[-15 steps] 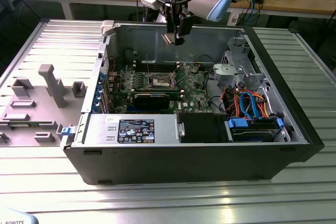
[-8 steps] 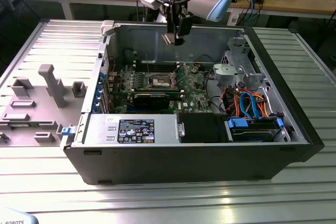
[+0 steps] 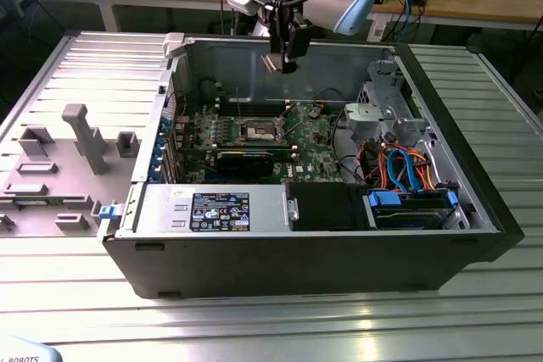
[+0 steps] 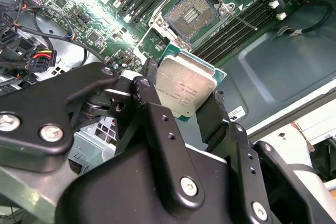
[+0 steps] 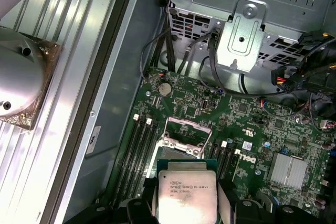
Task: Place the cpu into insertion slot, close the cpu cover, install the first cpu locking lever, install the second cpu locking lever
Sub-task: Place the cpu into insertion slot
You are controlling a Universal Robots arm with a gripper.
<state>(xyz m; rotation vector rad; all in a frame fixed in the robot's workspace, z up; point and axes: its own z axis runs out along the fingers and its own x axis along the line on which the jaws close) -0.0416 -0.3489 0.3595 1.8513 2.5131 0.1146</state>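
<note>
- cpu [image 4: 185, 90]: off the board and held in the gripper [image 4: 184, 92], metal top towards both wrist cameras. It also shows in the first wrist view [image 5: 187, 191] and as a small pale tab under the gripper in the exterior view [image 3: 274, 63].
- Jaws: pinching the cpu by two opposite edges, one black finger on each side, with the top face left uncovered.
- Chip is square, so it has no long axis. Its edges are turned somewhat from the socket's edges in both wrist views, so rotation looks not yet matched (a judgement).
- insertion slot [image 4: 197, 10]: open, with the dark contact field exposed and nothing seated in it. It sits mid motherboard [image 5: 273, 129].
- Key relation: the slot lies below the held cpu and well apart from it. In the exterior view the gripper [image 3: 282, 57] hangs near the case's top rim, and the slot [image 3: 259, 130] is lower and slightly towards the exterior view's left.
- Only one arm on the rig, so there is no nearer or farther hand to choose.
- Edges: RAM slots [image 5: 137, 145] flank the socket closely on both sides, and a thin lever rod [image 4: 242, 21] sits beside it.
- Room: the case wall [image 5: 113, 103] is near on one side, and the drive cage [image 5: 247, 35] and cables [image 5: 178, 51] are farther off. The space straight above the socket looks open.
- The cpu cover is raised.
</note>
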